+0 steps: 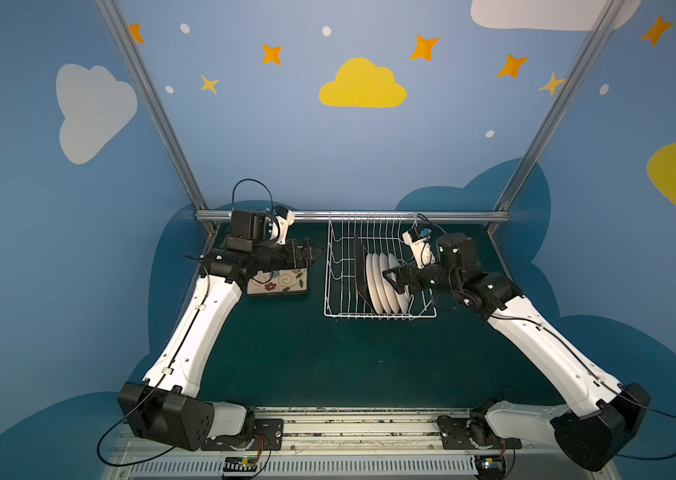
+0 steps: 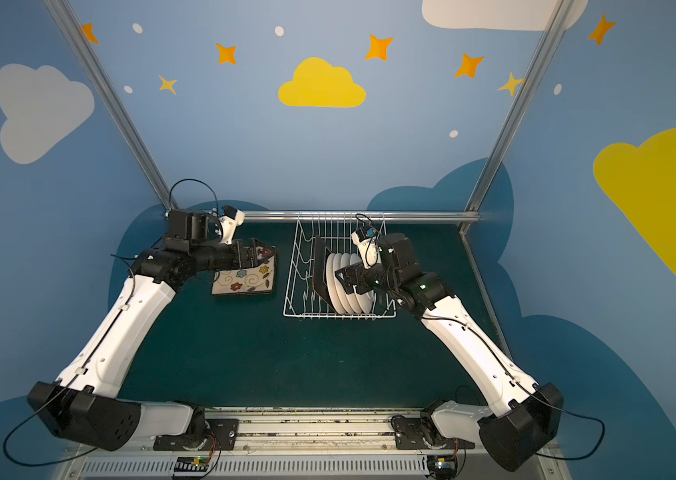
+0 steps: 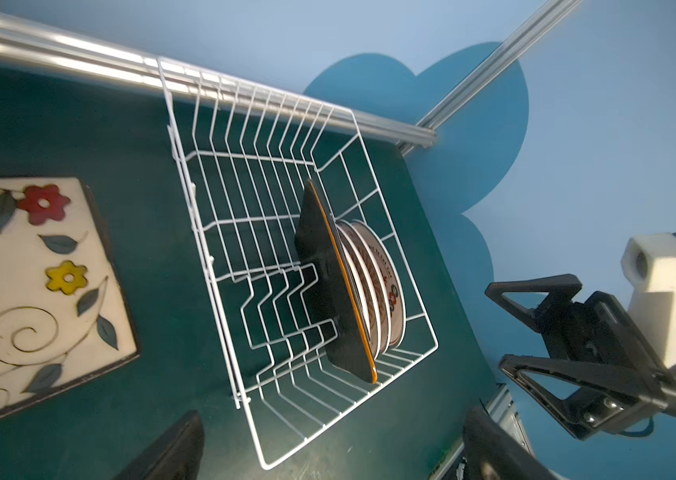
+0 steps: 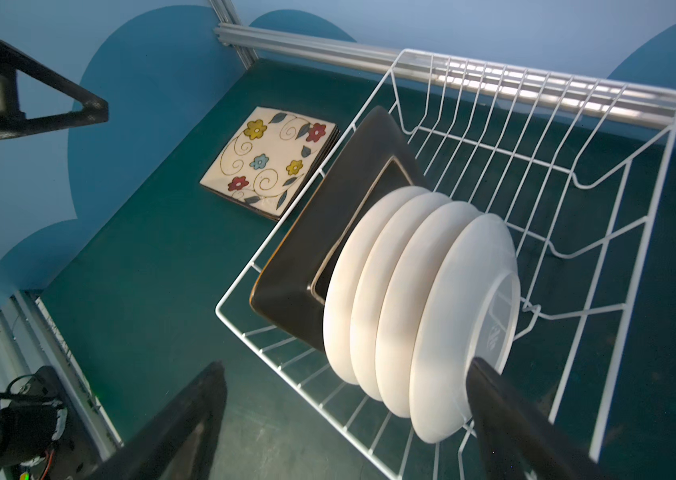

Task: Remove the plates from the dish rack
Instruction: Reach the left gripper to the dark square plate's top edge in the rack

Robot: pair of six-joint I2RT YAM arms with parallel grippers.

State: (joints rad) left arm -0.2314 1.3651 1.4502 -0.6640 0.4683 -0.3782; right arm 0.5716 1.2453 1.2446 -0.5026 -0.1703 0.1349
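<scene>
Green tabletop: dish rack holds 1 square plate, 4 round plates. Left tool over floral plate stack, right tool over rack; both released.

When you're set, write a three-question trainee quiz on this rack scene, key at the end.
1. True or false: the dish rack is empty.
2. How many round white plates stand in it?
3. The flowered square plate lies: (a) in the rack, (b) on the table, left of the rack in both top views, (c) atop the round plates.
Key: 1 false; 2 four; 3 b.
</scene>
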